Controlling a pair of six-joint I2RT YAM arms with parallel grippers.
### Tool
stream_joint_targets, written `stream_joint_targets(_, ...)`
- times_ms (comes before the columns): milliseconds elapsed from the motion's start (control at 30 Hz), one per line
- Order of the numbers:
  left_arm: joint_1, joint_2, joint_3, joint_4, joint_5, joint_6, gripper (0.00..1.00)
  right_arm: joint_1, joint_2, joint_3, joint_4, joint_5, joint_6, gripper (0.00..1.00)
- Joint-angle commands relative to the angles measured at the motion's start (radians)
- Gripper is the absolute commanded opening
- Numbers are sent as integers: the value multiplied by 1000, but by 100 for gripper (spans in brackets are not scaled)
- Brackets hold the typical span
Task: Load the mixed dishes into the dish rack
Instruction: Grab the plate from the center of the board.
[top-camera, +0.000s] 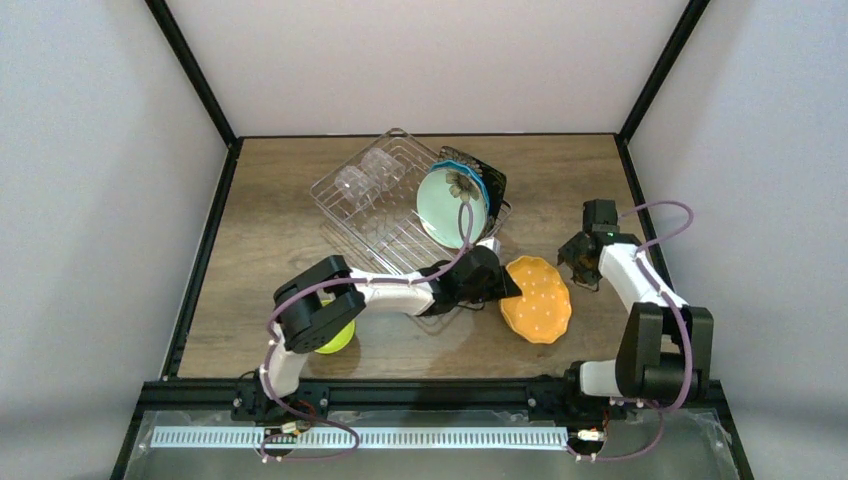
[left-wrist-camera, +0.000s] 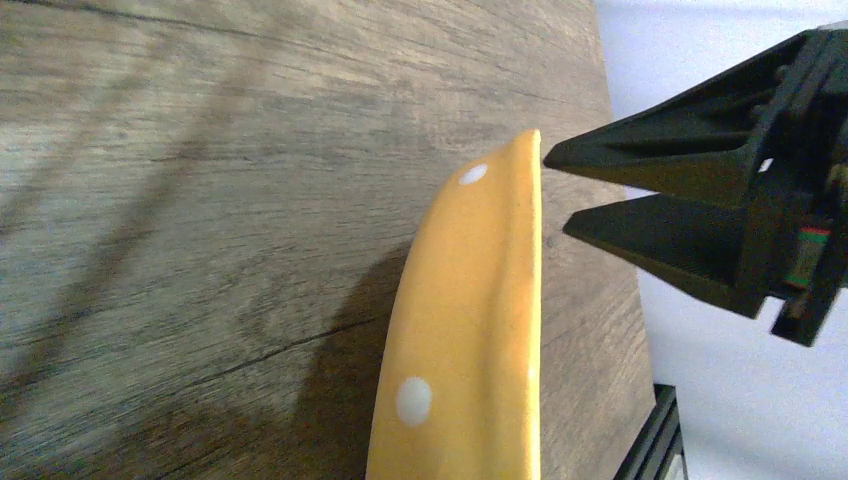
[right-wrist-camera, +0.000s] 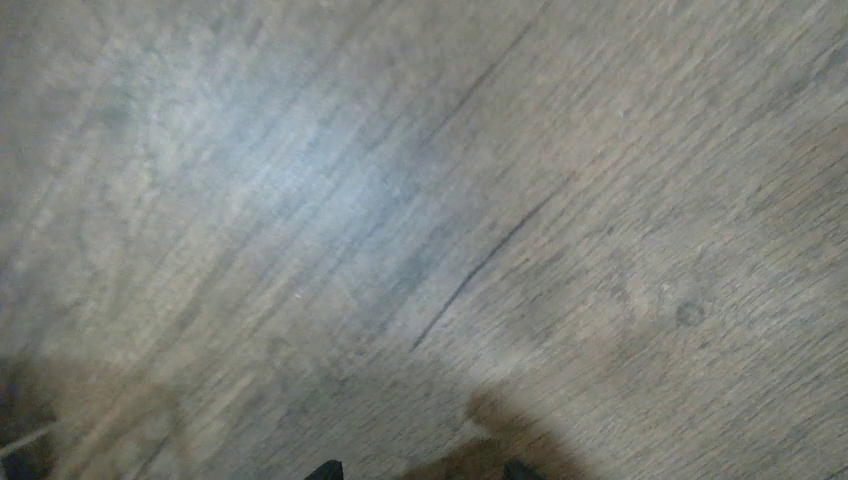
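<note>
Grip on the orange dotted plate (top-camera: 540, 300), just off the near right corner of the dish rack (top-camera: 392, 245).
My left gripper (top-camera: 500, 284) is clenched on the plate's rack-side rim. The plate is tilted off the wood, its far rim pointing away from the rack toward my right gripper (top-camera: 583, 268), which hangs spread and empty beyond. I judge the left arm nearer: the rack's bare prongs lie back and left of the plate, in front of the mint plate (top-camera: 452, 205).

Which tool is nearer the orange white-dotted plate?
Left. The left tool sits at the left rim of the round orange white-dotted plate; whether it grips is unclear. The right tool hangs over the wooden table to the plate's right, apart from it.
</note>
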Motion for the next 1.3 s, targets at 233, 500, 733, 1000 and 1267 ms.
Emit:
stream_joint_targets(233,-13,-141,80,-71,-68,75,3,6,-77,73,-74,71,39,92)
stream_joint_targets(500,-19,-225,195,-251,-110,190,3,6,-108,141,-61,132,38,92)
stream_joint_targets(733,-16,-337,364,-458,-184,353,3,6,-127,206,9,112,3,93)
stream_joint_targets(1000,71,-564,285,-508,-223,442,3,6,-187,272,187,-10,-128,93)
stream_joint_targets(1267,294,-804,24,-435,-124,400,3,6,-225,246,373,-264,-204,91)
